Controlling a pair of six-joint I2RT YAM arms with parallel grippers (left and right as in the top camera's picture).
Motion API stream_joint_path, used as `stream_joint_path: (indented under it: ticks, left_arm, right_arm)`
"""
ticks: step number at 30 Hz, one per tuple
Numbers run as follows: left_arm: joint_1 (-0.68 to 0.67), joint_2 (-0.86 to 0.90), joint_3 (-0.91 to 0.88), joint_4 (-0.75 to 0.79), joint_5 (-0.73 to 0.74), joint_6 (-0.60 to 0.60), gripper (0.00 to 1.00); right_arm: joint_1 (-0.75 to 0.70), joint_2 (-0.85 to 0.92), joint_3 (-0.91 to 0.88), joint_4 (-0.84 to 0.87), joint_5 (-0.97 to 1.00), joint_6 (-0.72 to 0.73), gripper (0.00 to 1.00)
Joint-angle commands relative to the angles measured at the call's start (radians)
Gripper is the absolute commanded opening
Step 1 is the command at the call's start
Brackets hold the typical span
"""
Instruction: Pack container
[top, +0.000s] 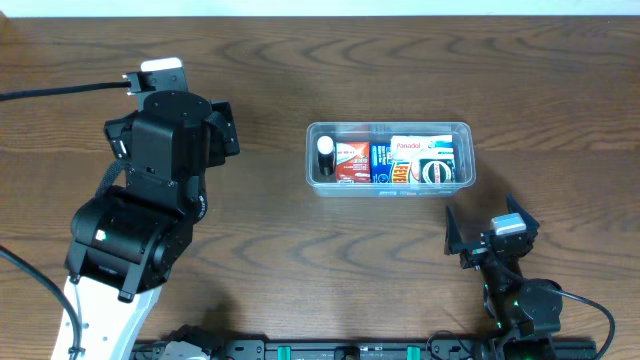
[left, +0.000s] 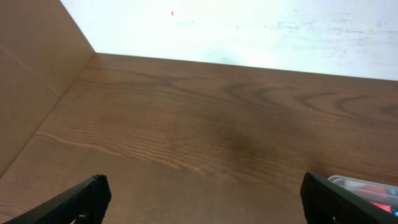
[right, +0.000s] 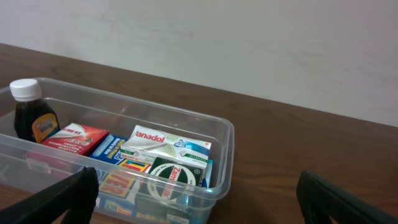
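Observation:
The clear plastic container (top: 461, 129) stands right of the table's middle. It holds a dark bottle with a white cap (top: 325, 154), a red box (top: 352, 162), a blue box (top: 380, 158), a white Panadol box (top: 420, 146) and a green-and-white box (top: 437, 171). It also shows in the right wrist view (right: 221, 168) with the bottle (right: 31, 118) and the Panadol box (right: 158, 140). My right gripper (top: 482, 228) is open and empty, just in front of the container's right end. My left gripper (top: 215, 130) is open and empty, well left of the container; its corner shows in the left wrist view (left: 348, 182).
A brown side wall (left: 31, 81) rises at the table's left edge and a pale wall (left: 249, 31) stands behind the far edge. The left arm's body (top: 140, 220) covers the front left of the table. A black cable (top: 60, 90) runs off to the left.

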Motion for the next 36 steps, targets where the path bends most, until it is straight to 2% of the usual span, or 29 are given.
stream_joint_path:
  ticks: [1, 27, 32, 36]
  left_arm:
    - [0.006, 0.003, 0.014, -0.002, -0.019, 0.010, 0.98]
    - [0.006, 0.007, 0.003, -0.003, -0.019, 0.010, 0.98]
    - [0.006, -0.074, -0.082, -0.002, 0.050, 0.002, 0.98]
    - [0.006, -0.193, -0.222, -0.001, 0.062, 0.001, 0.98]
  right_arm:
    - [-0.016, -0.004, -0.002, -0.004, -0.004, -0.014, 0.99]
    - [-0.016, -0.004, -0.002, -0.004, -0.003, -0.014, 0.99]
    - [-0.016, -0.004, -0.003, -0.004, -0.004, -0.014, 0.99]
    - [-0.016, -0.004, -0.003, -0.004, -0.004, -0.014, 0.99]
